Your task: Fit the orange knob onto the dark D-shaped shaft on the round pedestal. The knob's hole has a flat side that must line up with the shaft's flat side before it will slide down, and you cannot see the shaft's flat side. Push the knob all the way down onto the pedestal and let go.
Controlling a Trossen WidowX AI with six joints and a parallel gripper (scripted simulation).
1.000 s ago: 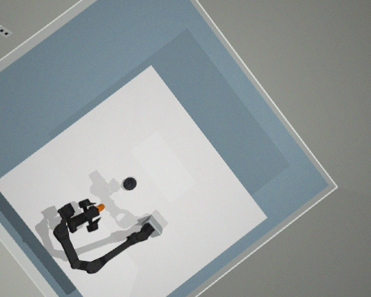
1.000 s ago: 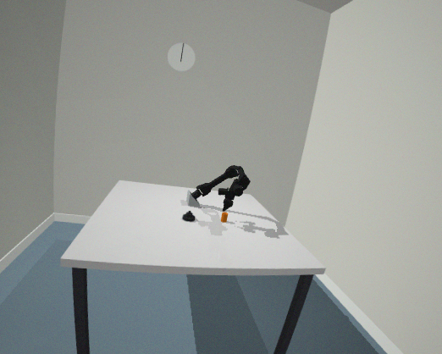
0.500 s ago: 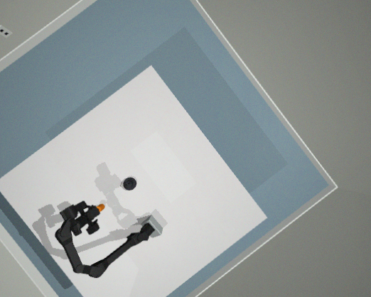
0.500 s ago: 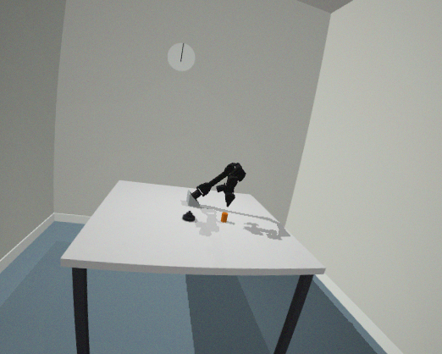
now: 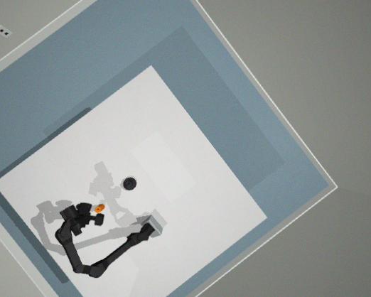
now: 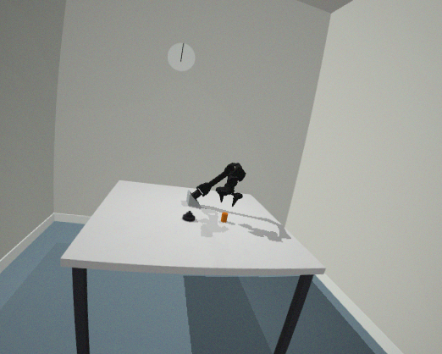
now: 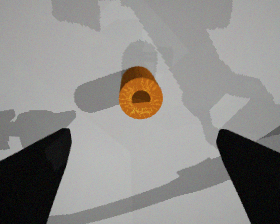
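Note:
The orange knob [image 5: 99, 208] [image 6: 224, 217] [image 7: 141, 112] stands upright on the table, apart from the pedestal. The wrist view looks down on its top; its D-shaped hole has the flat side toward the bottom of that view. My gripper [image 5: 91, 214] [image 6: 227, 203] [image 7: 147, 136] is open and empty, pointing down and raised above the knob, with the fingers wide apart and not touching it. The dark round pedestal [image 5: 129, 183] [image 6: 189, 218] stands on the table with its shaft up and bare. The pedestal is outside the wrist view. The shaft's flat side cannot be made out.
The white table [image 5: 208, 199] [image 6: 125, 246] carries the arm's grey base block [image 5: 156, 224] [image 6: 190, 199], to the right of the knob in the top view. The arm bends around from it. Arm shadows fall around the knob.

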